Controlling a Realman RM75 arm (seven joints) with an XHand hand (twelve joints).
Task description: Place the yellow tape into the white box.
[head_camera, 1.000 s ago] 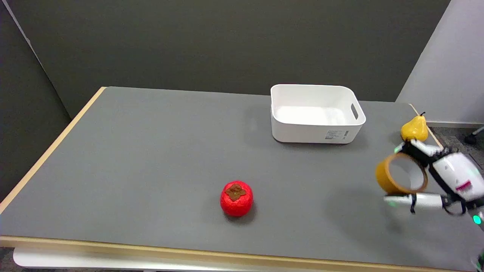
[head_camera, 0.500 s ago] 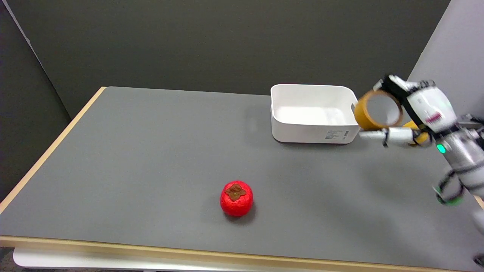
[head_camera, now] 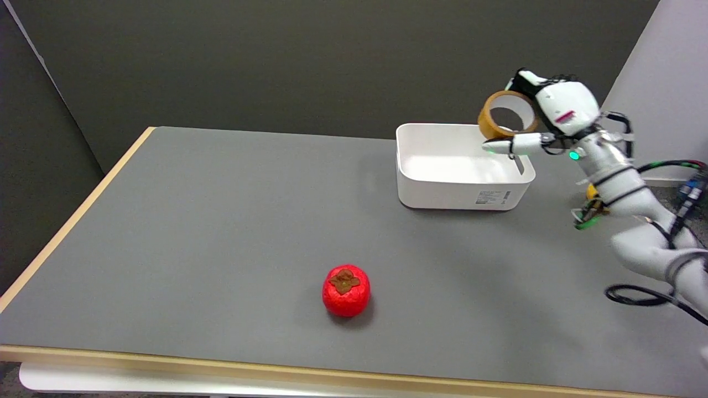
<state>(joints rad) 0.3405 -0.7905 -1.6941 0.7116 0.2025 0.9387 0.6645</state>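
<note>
The yellow tape (head_camera: 491, 122), a roll with a wide hole, hangs in the air above the far right corner of the white box (head_camera: 442, 194). My right hand (head_camera: 553, 116) holds it from the right, fingers over the top of the roll and the thumb stretched under it. The box stands open and upright at the back right of the grey table, with nothing showing inside it.
A red persimmon-like fruit (head_camera: 346, 290) sits at the table's front middle. A yellow pear (head_camera: 591, 192) is mostly hidden behind my right arm near the table's right edge. A dark wall rises behind the table.
My right hand has carried the tape up and to the left, from beside the box's right end to above its far right corner. The pear is now mostly covered by my arm.
</note>
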